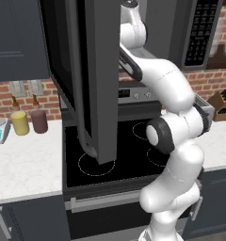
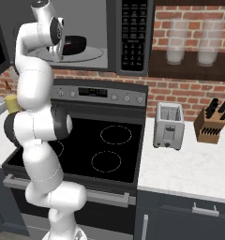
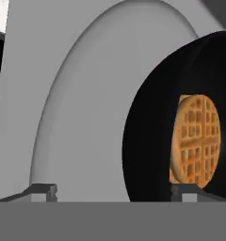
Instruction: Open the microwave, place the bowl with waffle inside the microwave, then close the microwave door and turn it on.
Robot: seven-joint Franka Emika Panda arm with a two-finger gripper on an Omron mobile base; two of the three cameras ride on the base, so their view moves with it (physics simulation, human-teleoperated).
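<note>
Your two dark finger tips [image 3: 45, 190] stand wide apart, holding nothing. The pale round glass plate [image 3: 86, 117] lies between them. By your right finger sits the shallow round black bowl [image 3: 152, 141] with the golden-brown round waffle [image 3: 196, 140] in it, inside the big dark grey microwave [image 2: 119, 37].

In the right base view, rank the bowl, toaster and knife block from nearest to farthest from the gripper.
1. Bowl: inside the microwave, right beside the gripper.
2. Toaster: on the counter right of the stove.
3. Knife block: farther right, by the brick wall.
</note>
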